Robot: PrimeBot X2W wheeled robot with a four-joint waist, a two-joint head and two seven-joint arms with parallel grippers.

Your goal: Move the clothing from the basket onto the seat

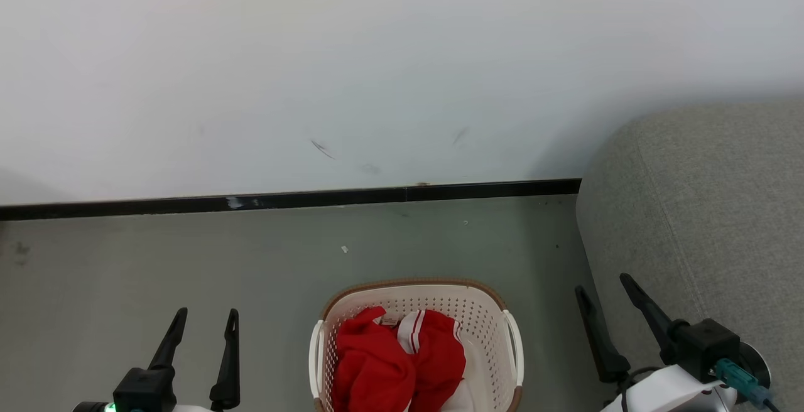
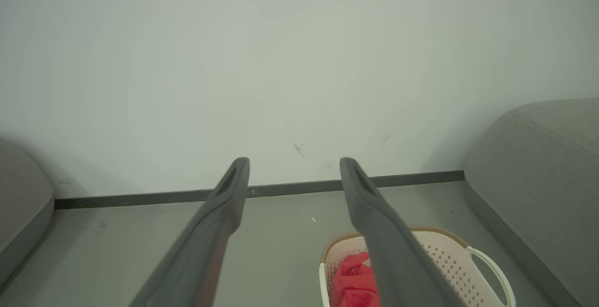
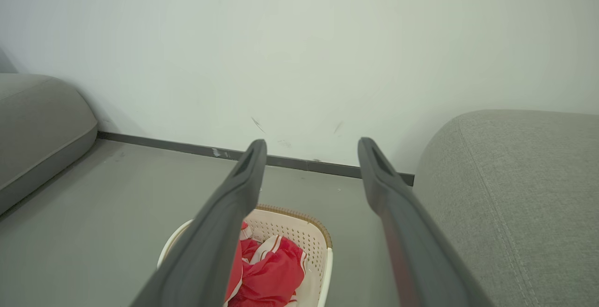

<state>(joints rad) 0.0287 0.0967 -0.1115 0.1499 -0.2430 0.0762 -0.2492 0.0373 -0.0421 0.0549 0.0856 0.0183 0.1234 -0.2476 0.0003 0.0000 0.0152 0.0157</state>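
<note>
Clothing (image 1: 396,362) in basket (image 1: 483,324) — label (image 1: 389,319) unreadable; left gripper (image 1: 208,312), right gripper (image 1: 602,283) spread wide, empty.

Red clothing (image 1: 396,362) in basket (image 1: 487,330) beside seat (image 1: 703,211)

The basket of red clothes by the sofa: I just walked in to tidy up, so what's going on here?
Nothing is being handled yet. The red clothing lies bunched in the basket, which stands on the floor beside the grey seat. The robot's left fingers and right fingers are spread open and empty, one pair on either side of the basket, touching nothing. No clothing lies on the part of the seat in view.
</note>
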